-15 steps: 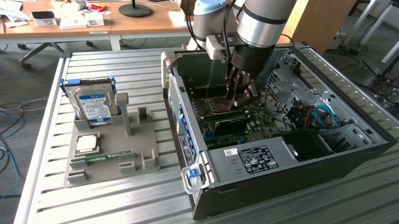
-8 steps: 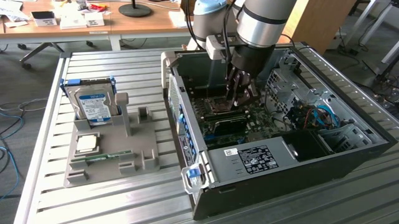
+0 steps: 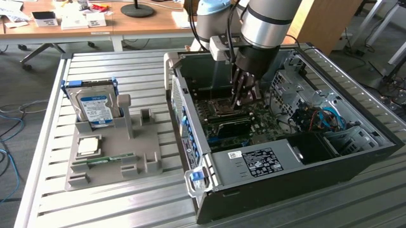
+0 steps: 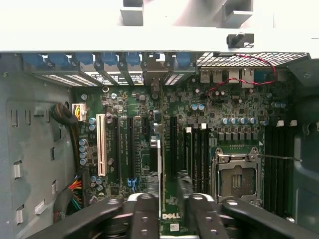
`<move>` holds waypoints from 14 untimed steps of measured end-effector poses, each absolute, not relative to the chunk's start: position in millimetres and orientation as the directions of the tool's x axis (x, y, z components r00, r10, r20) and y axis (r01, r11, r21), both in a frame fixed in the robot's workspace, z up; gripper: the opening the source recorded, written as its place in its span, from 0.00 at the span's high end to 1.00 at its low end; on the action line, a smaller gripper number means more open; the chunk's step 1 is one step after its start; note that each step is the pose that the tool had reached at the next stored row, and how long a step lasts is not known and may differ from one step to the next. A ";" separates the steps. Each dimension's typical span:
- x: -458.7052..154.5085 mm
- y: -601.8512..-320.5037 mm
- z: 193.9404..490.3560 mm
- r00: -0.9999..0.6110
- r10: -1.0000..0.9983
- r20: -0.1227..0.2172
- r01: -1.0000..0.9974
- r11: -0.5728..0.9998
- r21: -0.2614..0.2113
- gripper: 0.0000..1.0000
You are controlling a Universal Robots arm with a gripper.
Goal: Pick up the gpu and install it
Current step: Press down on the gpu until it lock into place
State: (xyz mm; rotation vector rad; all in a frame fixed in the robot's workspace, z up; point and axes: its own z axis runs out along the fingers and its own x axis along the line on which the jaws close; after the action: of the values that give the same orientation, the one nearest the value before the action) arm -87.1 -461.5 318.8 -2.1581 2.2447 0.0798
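Wrist view: gripper [image 4: 168, 209] fingers straddle the gpu [image 4: 158, 164], seen edge-on, upright over a motherboard [image 4: 219, 109] slot; whether clamped or released cannot be told; vertical orientation suits insertion.

You are looking at a slatted metal table [image 3: 108, 209] carrying a grey holder tray [image 3: 111, 164] and an open computer case [image 3: 285, 142], sitting side by side.

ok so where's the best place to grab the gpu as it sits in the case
By its free long edge, coming in from the case's open side and pinching across the two flat faces. The gpu stands on edge on the motherboard, thin, with slots close on both sides.
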 end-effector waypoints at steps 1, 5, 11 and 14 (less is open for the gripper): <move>-87.1 -461.5 318.8 -0.040 -0.998 -0.055 -0.999 0.039 0.018 0.74; -87.1 -461.5 318.8 -0.040 -0.998 -0.055 -0.999 0.039 0.018 0.89; -87.2 -461.5 315.7 -0.040 -0.998 -0.055 -0.999 0.039 0.018 0.89; -88.1 -461.5 311.0 -0.040 -0.998 -0.055 -0.999 0.039 0.018 0.89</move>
State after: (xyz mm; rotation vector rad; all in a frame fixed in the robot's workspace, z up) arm -88.1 -461.5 311.0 -2.1580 2.2449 0.0797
